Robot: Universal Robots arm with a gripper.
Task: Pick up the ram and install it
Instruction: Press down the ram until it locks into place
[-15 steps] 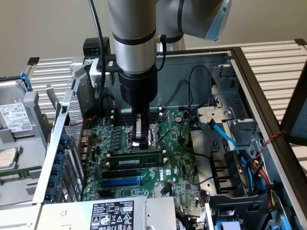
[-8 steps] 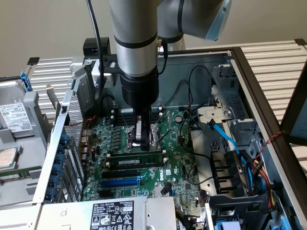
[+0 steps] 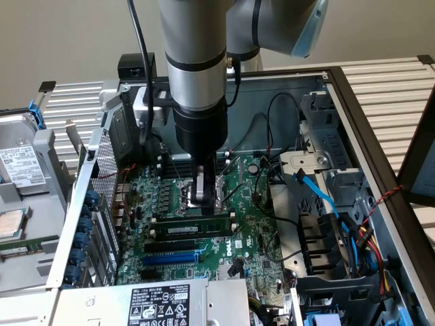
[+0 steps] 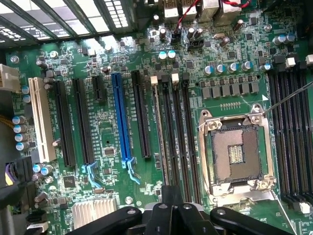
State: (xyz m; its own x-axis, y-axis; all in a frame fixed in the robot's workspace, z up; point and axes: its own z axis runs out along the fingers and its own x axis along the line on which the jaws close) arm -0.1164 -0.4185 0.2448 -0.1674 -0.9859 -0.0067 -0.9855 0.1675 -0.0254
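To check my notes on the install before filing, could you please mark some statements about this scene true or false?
1. The long dark green ram stick with a white label stands in a black slot on the green motherboard. True.
2. The black gripper grips that ram. False: it is shut on nothing, over the board beside the ram, near the socket.
3. A cooler covers the square silver-framed processor socket. False: the socket lies bare.
4. A long blue plastic expansion slot sits on the board. True.
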